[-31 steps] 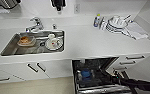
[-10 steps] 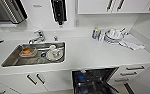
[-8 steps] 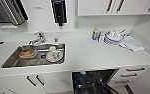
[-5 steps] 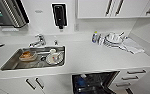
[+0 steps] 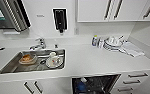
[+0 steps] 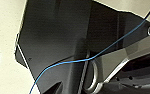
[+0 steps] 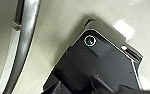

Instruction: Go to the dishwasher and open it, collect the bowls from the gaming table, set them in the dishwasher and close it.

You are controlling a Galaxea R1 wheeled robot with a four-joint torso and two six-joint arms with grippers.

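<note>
Below, the dishwasher [image 5: 96, 84] stands open (dark interior) — labels nearby unreadable.

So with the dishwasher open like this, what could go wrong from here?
1. The dishwasher stands open below the counter; the base could bump its open front when it drives.
2. The sink already holds dishes, and a stack of plates sits on the counter; these may be mistaken for the bowls to collect.
</note>
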